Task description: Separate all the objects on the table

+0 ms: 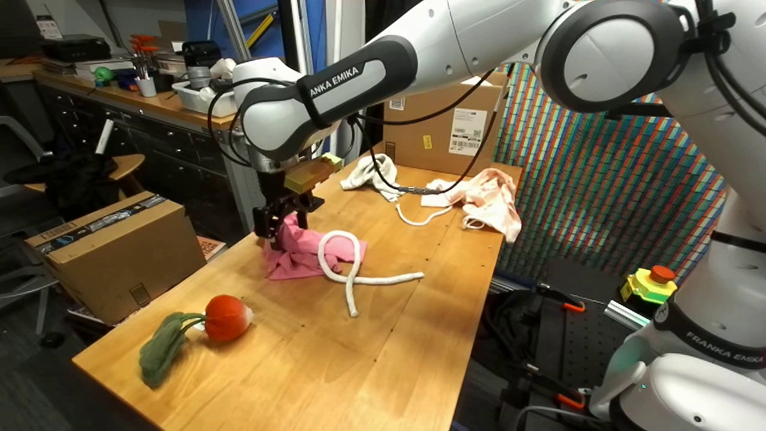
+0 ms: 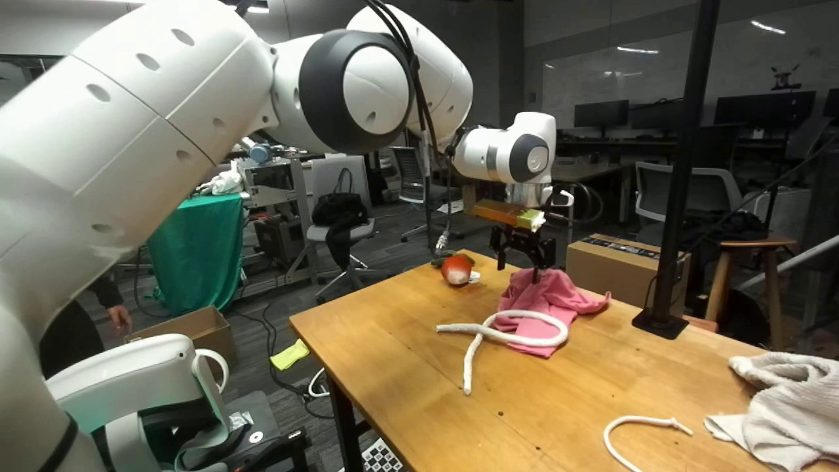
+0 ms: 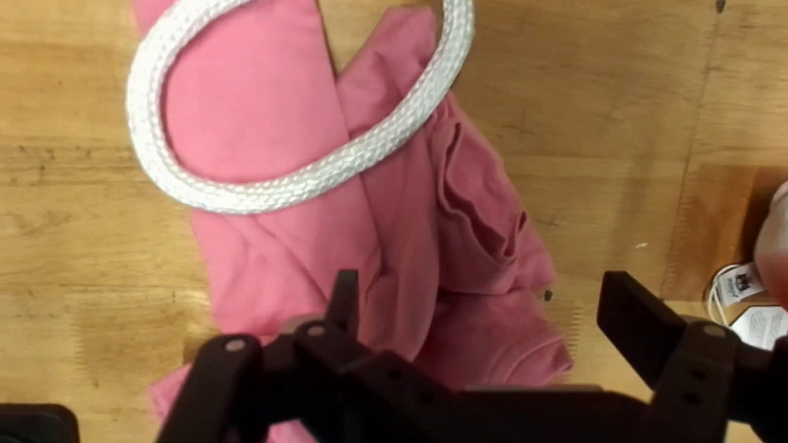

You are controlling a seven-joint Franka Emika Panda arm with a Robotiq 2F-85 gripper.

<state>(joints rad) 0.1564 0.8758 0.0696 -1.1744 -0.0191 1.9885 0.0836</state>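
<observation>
jaws spread wide, the pincer (image 3: 479, 292) hangs over the pink cloth (image 3: 400, 234); the white rope (image 1: 352, 279) loops partly across it on the desk (image 1: 371, 359), the red radish (image 1: 226, 319) lying apart

In an exterior view the black-trimmed white robot arm (image 1: 497, 30) stands on a rounded white base (image 1: 700, 383) at the near right, bends at a round, dark-ringed white elbow (image 1: 610, 57) and slopes down leftward to a rounded white wrist (image 1: 272, 123). Beneath that, the black two-fingered gripper (image 3: 483, 307) points down, its blunt fingers (image 3: 640, 329) wide apart, one left, one right in the wrist view.
</observation>
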